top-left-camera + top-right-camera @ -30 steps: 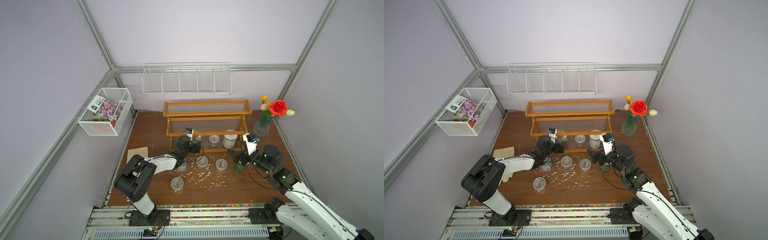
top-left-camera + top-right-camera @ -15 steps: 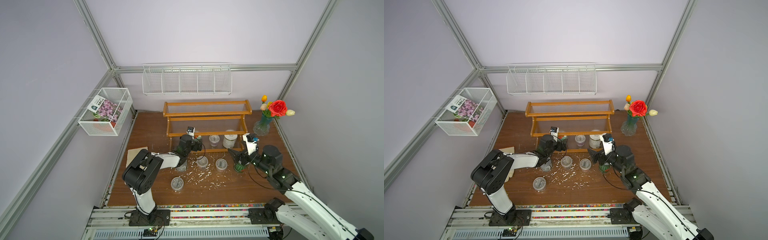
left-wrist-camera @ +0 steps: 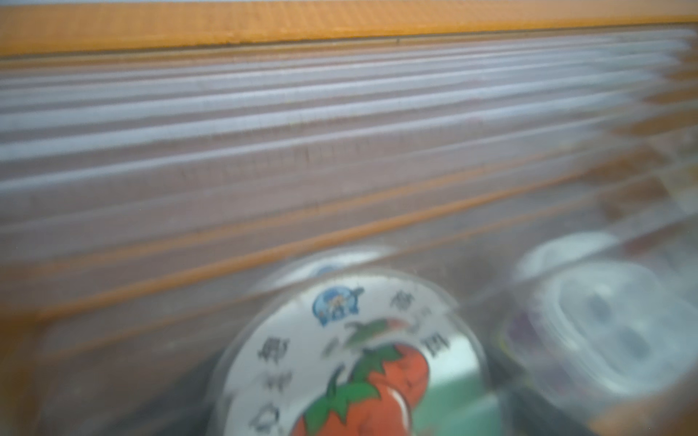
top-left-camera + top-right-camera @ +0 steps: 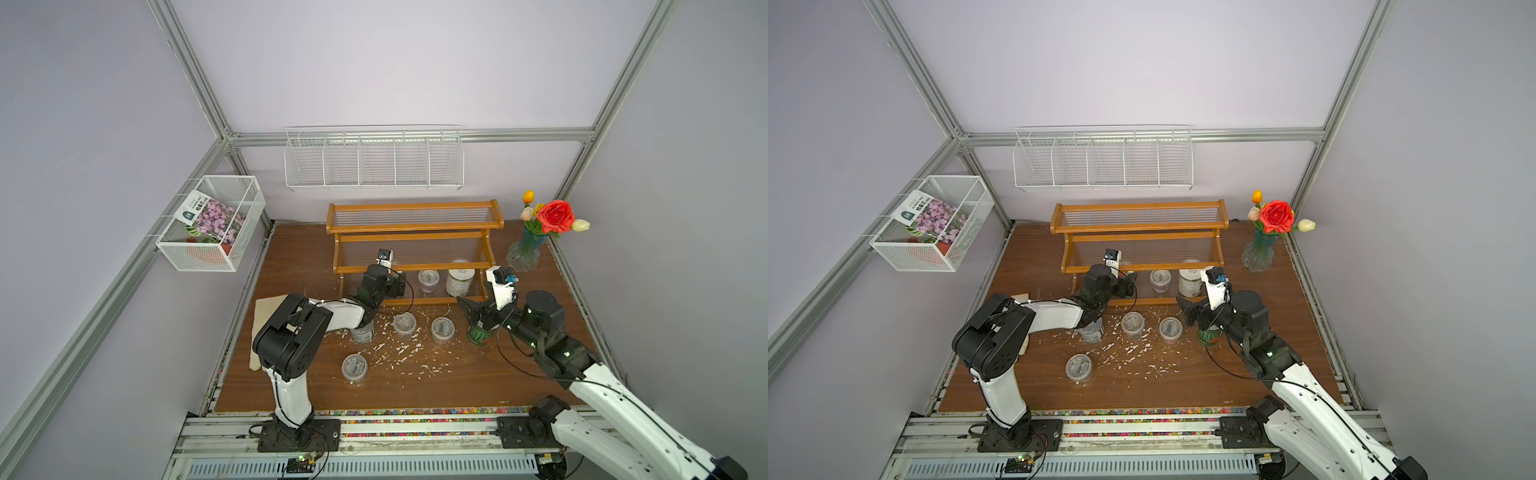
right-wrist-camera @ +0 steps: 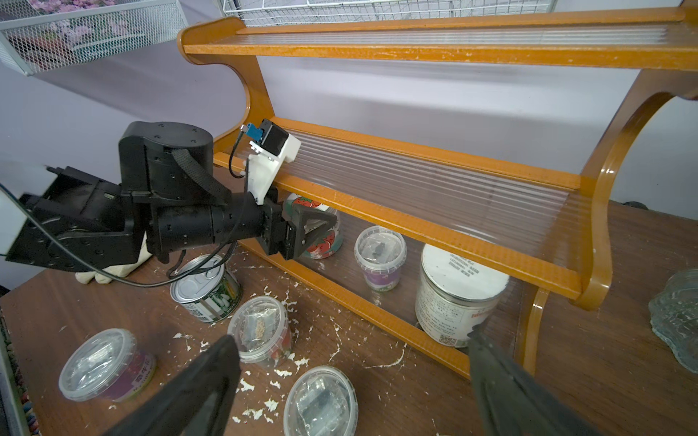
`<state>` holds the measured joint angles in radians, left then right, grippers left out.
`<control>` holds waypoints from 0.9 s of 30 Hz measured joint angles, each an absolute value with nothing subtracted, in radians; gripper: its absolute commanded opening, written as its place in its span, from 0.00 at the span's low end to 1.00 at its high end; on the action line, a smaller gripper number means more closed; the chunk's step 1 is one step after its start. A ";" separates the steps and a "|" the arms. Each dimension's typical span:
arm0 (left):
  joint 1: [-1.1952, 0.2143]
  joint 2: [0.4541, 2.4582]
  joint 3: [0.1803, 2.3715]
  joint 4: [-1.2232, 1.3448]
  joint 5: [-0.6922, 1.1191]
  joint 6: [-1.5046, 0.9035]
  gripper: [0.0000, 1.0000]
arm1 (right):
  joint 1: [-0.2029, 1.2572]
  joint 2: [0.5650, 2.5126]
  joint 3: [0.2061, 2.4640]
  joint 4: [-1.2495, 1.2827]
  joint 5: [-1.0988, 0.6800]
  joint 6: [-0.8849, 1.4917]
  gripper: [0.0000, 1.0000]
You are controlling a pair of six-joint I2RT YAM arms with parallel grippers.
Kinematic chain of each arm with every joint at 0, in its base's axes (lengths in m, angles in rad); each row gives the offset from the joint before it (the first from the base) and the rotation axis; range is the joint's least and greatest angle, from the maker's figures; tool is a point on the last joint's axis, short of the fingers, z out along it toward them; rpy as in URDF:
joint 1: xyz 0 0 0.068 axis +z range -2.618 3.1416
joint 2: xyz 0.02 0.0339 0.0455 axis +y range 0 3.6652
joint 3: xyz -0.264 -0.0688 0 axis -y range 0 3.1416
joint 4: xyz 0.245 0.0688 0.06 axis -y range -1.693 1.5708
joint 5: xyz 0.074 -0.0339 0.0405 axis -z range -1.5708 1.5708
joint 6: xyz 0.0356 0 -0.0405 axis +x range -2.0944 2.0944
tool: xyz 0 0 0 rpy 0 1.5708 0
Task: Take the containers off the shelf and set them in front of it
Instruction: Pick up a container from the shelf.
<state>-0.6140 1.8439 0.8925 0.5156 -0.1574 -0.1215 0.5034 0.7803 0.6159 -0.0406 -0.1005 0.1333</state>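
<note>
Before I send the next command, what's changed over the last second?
The left gripper reached forward into the bottom tier of the shelf, its jaws now around the tomato-lidded tub; a firm grip isn't visible. The right gripper stayed open above the watermelon tin; nothing else moved.

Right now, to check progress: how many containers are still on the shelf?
3, on the shelf's bottom tier: the tomato-lidded tub at the end far from the vase, a clear cup in the middle, the white-label tin nearest the vase. None appears hidden.
</note>
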 measured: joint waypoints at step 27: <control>-0.631 1.606 0.759 0.398 -0.055 -0.085 0.75 | 0.503 0.780 0.612 -0.041 -0.099 0.133 0.97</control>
